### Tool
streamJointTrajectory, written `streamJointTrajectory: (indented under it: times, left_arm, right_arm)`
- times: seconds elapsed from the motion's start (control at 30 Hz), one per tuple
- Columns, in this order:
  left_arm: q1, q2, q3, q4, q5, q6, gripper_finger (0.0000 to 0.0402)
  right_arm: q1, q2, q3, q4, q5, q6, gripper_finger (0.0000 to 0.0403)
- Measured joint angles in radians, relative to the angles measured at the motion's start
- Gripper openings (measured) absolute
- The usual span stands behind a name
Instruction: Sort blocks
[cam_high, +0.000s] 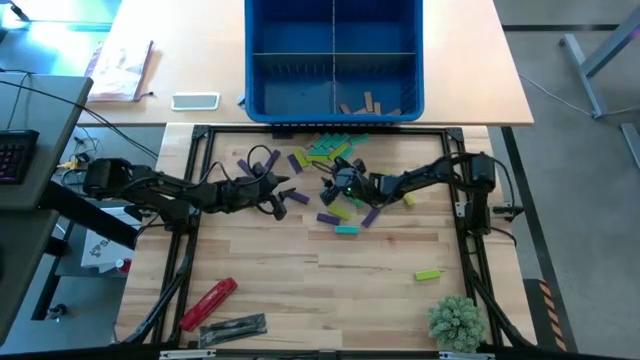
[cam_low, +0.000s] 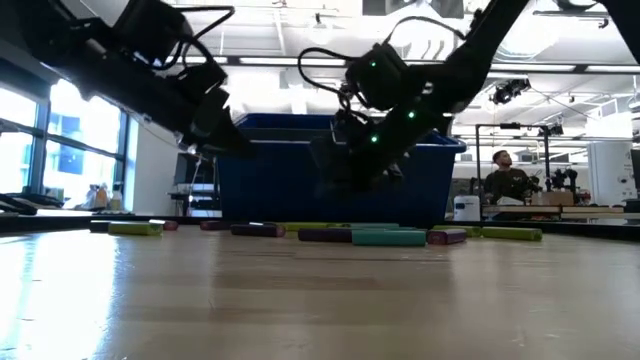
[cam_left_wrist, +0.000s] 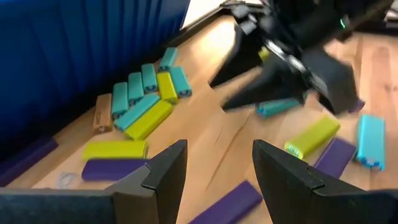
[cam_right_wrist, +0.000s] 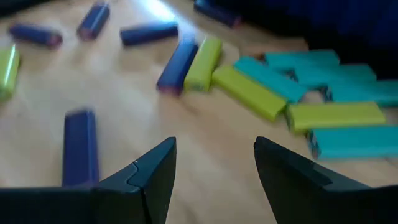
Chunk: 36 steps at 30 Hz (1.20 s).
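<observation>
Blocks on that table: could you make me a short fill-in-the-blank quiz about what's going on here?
1. The big bin behind the scattered blocks is coloured ____.
2. The few blocks already inside the bin are ____ in colour.
3. The left tool and the right tool both have their jaws ____, with nothing between them.
4. One lime block lies alone near the small green ____ at the table corner.

Missing words: blue; tan; open; plant
</observation>
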Motion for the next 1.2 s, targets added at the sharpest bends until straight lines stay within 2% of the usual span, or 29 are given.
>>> streamJointTrajectory:
  times: [0.17,0.3,0.37,0.5,0.53,0.7,0.83,0.97,1.07,1.2]
  left_arm:
    - [0.036,0.023,-0.023,0.063,-0.005,0.093,0.0163]
    - [0.134,0.077,-0.017,0.110,0.093,0.112,0.0144]
    - [0.182,0.125,0.014,0.112,0.145,0.105,0.0114]
    - [0.239,0.262,0.113,0.113,0.198,0.087,0.0023]
    - [0.249,0.298,0.140,0.112,0.191,0.084,0.0012]
    - [0.303,0.449,0.260,0.097,0.070,0.012,0.0005]
    - [0.344,0.518,0.353,0.051,0.078,-0.100,0.0002]
    - [0.356,0.590,0.454,-0.051,0.043,-0.120,0.0000]
    - [0.362,0.634,0.506,-0.052,0.021,-0.132,0.0000]
    - [0.377,0.678,0.514,-0.035,-0.065,-0.202,0.0000]
  right_arm:
    - [-0.030,0.022,0.000,0.064,-0.007,-0.044,0.0201]
    - [0.008,-0.019,0.000,0.068,-0.004,-0.088,0.0201]
    - [0.044,-0.052,0.000,0.064,-0.009,-0.110,0.0201]
    - [0.112,-0.137,0.001,0.038,-0.002,-0.173,0.0201]
    - [0.130,-0.163,0.001,0.032,0.011,-0.188,0.0201]
    - [0.219,-0.286,0.001,-0.060,0.103,-0.251,0.0201]
    - [0.272,-0.361,0.002,-0.119,0.179,-0.293,0.0201]
    - [0.312,-0.389,0.001,-0.146,0.219,-0.306,0.0201]
    - [0.336,-0.390,0.001,-0.156,0.229,-0.302,0.0201]
    - [0.364,-0.390,0.001,-0.184,0.231,-0.259,0.0201]
